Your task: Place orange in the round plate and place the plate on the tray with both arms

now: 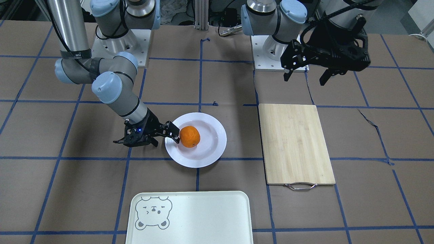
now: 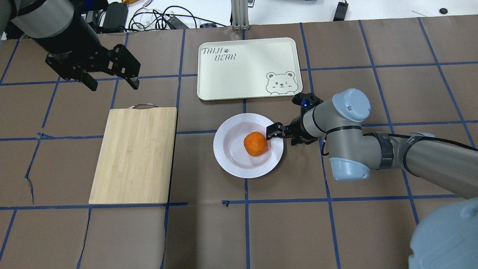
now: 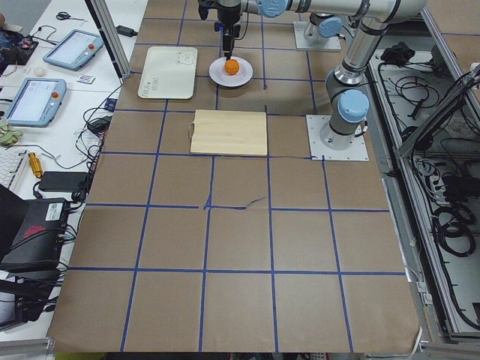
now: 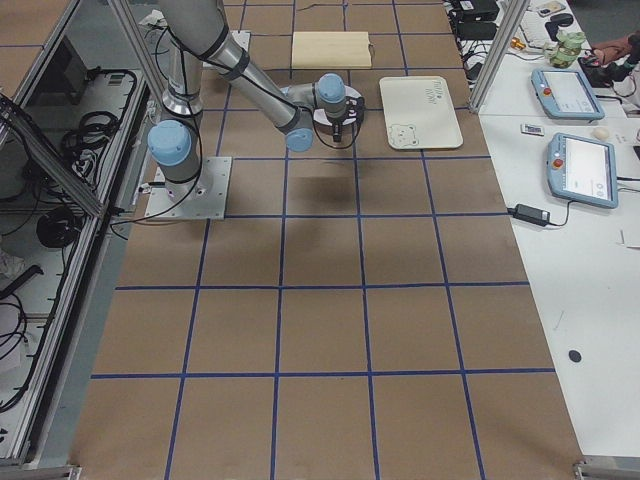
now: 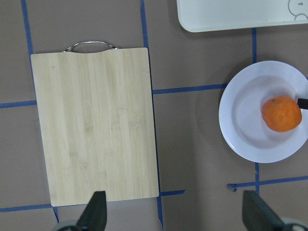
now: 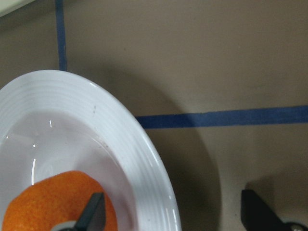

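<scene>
Nearest the front camera lies the tray (image 1: 203,210), a bear face in its corner. Beyond it on the worktop (image 1: 67,186) sits the round plate (image 1: 210,149), the orange (image 1: 190,136) in its sunken centre. The right hand (image 1: 165,138) straddles the plate's rim, spread: one finger just beside the orange, the other outside the rim. A bamboo cutting board (image 1: 295,142) lies beside the plate, apart. Farthest, the left hand (image 1: 305,78) hovers above the worktop, fingers spread.

Grey arms (image 1: 76,67) bear light-blue caps (image 1: 105,87), apparently black cables (image 1: 316,19).
</scene>
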